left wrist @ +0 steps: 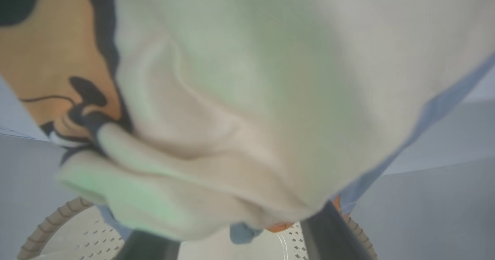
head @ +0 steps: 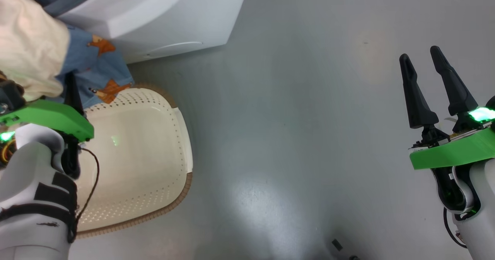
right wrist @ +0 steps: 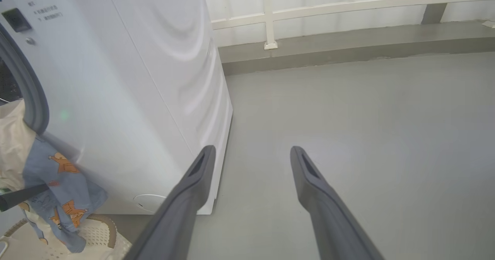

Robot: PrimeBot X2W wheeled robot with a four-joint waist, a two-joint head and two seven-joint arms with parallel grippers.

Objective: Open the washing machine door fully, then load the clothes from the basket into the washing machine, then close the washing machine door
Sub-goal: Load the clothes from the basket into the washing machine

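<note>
Clothes [left wrist: 239, 97]: right up against the left wrist camera, a big cream cloth with an orange patch and black marks, blurry from being so close. From the head camera the blue part with orange bears [head: 93, 66] hangs down the front of the machine, and its bottom end reaches the back edge of the basket. From the right wrist camera the cream part lies over the grey ring at the mouth, and the blue part [right wrist: 58, 182] dangles below it.
Left gripper [left wrist: 236, 235]: its two dark fingers [left wrist: 328, 233] stand wide apart under the cloth. The cloth lies on them and between them, but they are not squeezing it.
Basket [head: 147, 144]: on the floor just in front of the machine, below the left arm. It is cream with little holes, a brown rim and a white handle on the side, and its smooth bottom shows.
Washing machine [head: 162, 16]: a big white box at the top left of the head view, with a round flap [head: 174, 47] low down. The grey ring [right wrist: 31, 93] goes round its mouth.
Right gripper [head: 419, 59]: off on the robot's right, well apart from the machine and the basket. Its fingers are spread wide, with nothing between them.
Floor [head: 309, 117]: grey and shiny, with a white rail [right wrist: 309, 10] along the far side.
</note>
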